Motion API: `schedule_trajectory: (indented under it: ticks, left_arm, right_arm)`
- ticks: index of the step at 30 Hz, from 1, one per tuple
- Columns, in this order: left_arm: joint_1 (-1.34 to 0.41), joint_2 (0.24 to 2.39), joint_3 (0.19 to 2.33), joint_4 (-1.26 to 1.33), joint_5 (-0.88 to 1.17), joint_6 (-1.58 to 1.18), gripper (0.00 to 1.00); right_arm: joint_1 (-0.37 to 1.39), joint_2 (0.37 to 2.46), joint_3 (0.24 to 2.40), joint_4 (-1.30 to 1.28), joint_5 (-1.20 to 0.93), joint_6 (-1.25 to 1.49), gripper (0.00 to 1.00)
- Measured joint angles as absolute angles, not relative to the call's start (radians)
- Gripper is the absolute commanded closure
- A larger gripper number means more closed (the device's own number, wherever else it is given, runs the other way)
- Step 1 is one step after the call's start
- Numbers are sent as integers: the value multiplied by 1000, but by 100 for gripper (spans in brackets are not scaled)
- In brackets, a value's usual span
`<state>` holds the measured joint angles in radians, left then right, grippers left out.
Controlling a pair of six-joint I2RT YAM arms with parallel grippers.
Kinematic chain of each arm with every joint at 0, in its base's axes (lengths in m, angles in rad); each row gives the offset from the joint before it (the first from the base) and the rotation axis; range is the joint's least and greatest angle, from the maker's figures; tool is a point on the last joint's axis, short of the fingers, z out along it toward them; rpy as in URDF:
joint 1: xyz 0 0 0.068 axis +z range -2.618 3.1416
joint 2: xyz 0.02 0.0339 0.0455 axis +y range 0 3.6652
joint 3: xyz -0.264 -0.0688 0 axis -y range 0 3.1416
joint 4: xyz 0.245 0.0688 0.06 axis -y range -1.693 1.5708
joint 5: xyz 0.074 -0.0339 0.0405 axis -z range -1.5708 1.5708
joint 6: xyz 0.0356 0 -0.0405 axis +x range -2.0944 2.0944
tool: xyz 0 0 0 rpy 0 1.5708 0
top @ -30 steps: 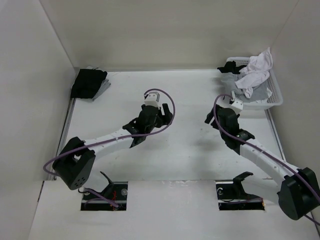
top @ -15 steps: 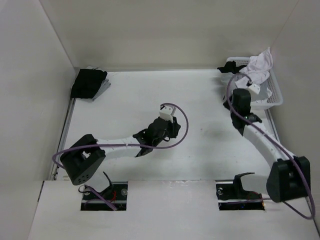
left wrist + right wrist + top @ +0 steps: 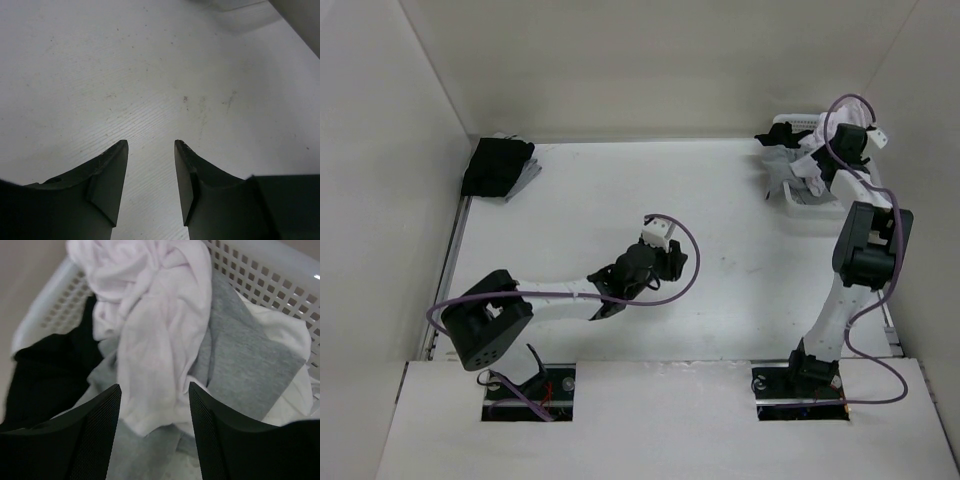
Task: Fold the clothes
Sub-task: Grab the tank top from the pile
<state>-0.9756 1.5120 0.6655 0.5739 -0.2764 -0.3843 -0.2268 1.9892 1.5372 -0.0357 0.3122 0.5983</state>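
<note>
A white lattice basket [image 3: 252, 275] holds a grey garment [image 3: 240, 365] and a black garment [image 3: 45, 375]. A black cloth pile [image 3: 497, 167] lies at the desk's [image 3: 620, 190] far-left corner.

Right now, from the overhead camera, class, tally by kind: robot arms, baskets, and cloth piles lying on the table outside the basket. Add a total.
Robot arms: 2, the left arm and the right arm
Baskets: 1, the white basket
Cloth piles outside the basket: 1, the black cloth pile
Total: 4

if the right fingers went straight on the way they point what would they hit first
Most likely the bunched white T-shirt lying on top in the basket, straight ahead between the right fingers. Grey cloth lies just beside it; depth is unclear.
</note>
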Motion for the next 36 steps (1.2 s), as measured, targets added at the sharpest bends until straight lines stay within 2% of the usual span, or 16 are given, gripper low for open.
schedule_trajectory:
  ticks: [6,11,13,16,17,24,28,32,36]
  left_arm:
    - [-976,1514,665,602,-277,-381,58]
    - [-976,1531,665,612,-276,-381,58]
    - [-976,1543,665,614,-275,-381,58]
    - [-976,1561,665,615,-270,-381,58]
    - [-976,1566,665,615,-267,-381,58]
    - [-976,1574,665,618,-255,-381,58]
    - [-976,1574,665,618,-253,-381,58]
    - [-976,1574,665,619,-252,-382,58]
    - [-970,1574,665,622,-253,-382,58]
  right_arm:
    - [-266,2136,1625,-104,234,613,53]
    - [-267,2154,1630,-118,183,629,69]
    - [-267,2153,1631,-106,172,633,68]
    - [-267,2151,1628,-92,167,633,58]
    - [-267,2148,1626,-88,166,633,60]
    - [-267,2128,1620,-56,168,623,87]
    - [-267,2126,1615,-49,170,626,96]
    - [-260,2049,1494,12,192,630,99]
    - [-230,1858,1327,81,229,629,99]
